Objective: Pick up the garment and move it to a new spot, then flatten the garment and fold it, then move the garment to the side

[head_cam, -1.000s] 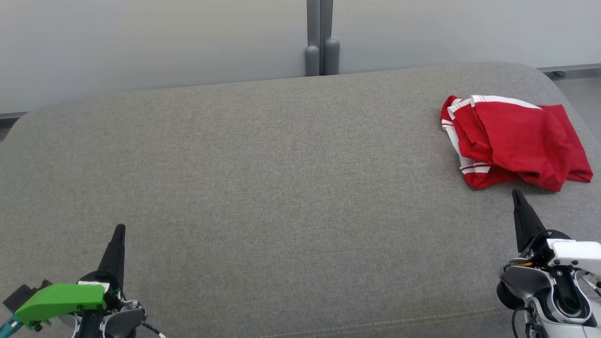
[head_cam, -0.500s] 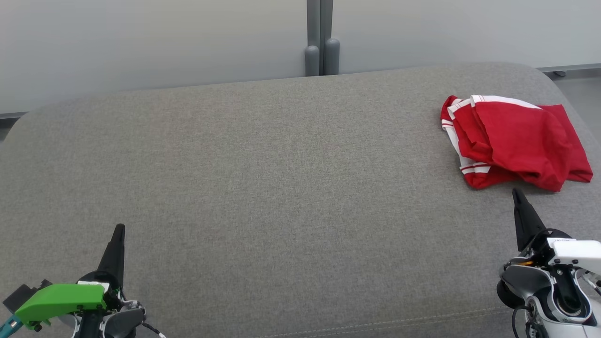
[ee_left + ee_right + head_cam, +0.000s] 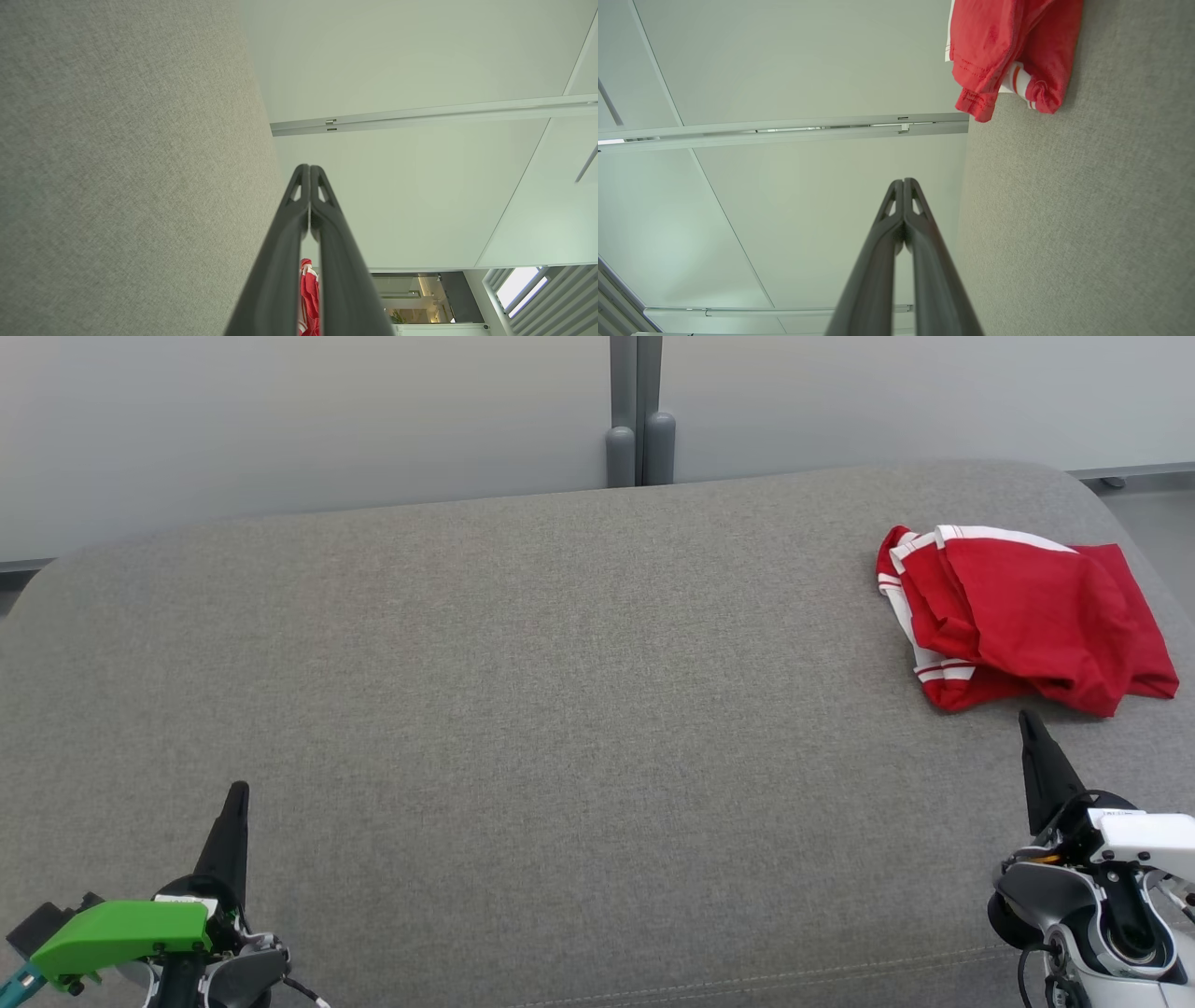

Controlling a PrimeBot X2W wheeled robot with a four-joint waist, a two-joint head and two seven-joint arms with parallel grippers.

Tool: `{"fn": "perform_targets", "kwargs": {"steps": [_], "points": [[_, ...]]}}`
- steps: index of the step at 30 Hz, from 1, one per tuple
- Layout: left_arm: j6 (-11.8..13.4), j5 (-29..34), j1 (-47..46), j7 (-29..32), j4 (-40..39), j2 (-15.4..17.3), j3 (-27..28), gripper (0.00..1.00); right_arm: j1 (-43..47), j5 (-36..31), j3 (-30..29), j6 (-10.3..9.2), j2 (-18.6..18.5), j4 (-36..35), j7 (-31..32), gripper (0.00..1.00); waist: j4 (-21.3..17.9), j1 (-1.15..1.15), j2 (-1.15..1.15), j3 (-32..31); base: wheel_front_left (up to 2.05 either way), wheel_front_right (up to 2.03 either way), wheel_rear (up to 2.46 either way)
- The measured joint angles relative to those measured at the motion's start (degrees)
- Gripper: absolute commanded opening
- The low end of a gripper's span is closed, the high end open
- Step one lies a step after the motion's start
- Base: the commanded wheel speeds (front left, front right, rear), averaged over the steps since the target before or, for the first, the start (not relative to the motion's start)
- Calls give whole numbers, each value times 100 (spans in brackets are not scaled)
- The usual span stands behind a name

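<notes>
**Head view: red garment bunched by the bench's far right corner, both grippers closed on nothing**

A red garment (image 3: 1022, 621) with white striped trim is seen lying crumpled on the grey upholstered bench (image 3: 560, 709). It is placed close to the far right corner, and its right end stops just short of the edge of the picture. Folds are heaped over one another, and a white band is shown along its far side.

The right gripper (image 3: 1027, 719) is found near the bench's right edge, toward the near side, with its dark fingers pointed at the garment's near hem. Its tip is set just beside the hem, and a narrow strip of grey fabric is seen between them. A white housing (image 3: 1144, 835) is carried behind the fingers. In the right wrist view the two fingers are shown pressed together at the tip, with nothing caught between them, and the garment's stitched hem is seen ahead of them at the upper right.

The left gripper (image 3: 238, 793) is held over the near left part of the bench, well apart from the garment, with a green cover (image 3: 121, 929) mounted behind it. In the left wrist view its fingers are likewise shown meeting at the tip, and nothing is gripped. A sliver of the garment is glimpsed far off through the slit lower down between them.

Beyond the bench's far edge, pale wall panels (image 3: 280, 420) are divided by a grey post (image 3: 639, 429).
</notes>
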Motion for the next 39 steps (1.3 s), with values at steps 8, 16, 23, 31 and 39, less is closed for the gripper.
{"fn": "perform_targets", "kwargs": {"steps": [8, 16, 23, 31, 39], "points": [[-10, 0, -1, 4, 4, -2, 3, 0, 0, 0, 0, 0, 0, -1, 0, 0, 0, 0, 0, 0, 0, 0, 0], [-26, 0, -1, 4, 5, -5, 8, 0, 0, 0, 0, 0, 0, -4, 0, 0, 0, 0, 0, 0, 0, 0, 0], [-26, 0, -1, 4, 7, -13, 14, 0, 0, 0, 0, 1, 0, -5, 0, 0, 0, 0, 0, 0, 0, 0, 0], [-26, 0, -2, 4, 8, -19, 18, 0, 0, 0, 0, 1, 0, -8, 0, 0, 0, 0, 0, 0, 0, 0, 0], [-26, 0, -2, 4, 8, -20, 21, 0, 0, 0, 0, 1, 0, -9, 0, 0, 0, 0, 0, 0, 0, 0, 0]]}}
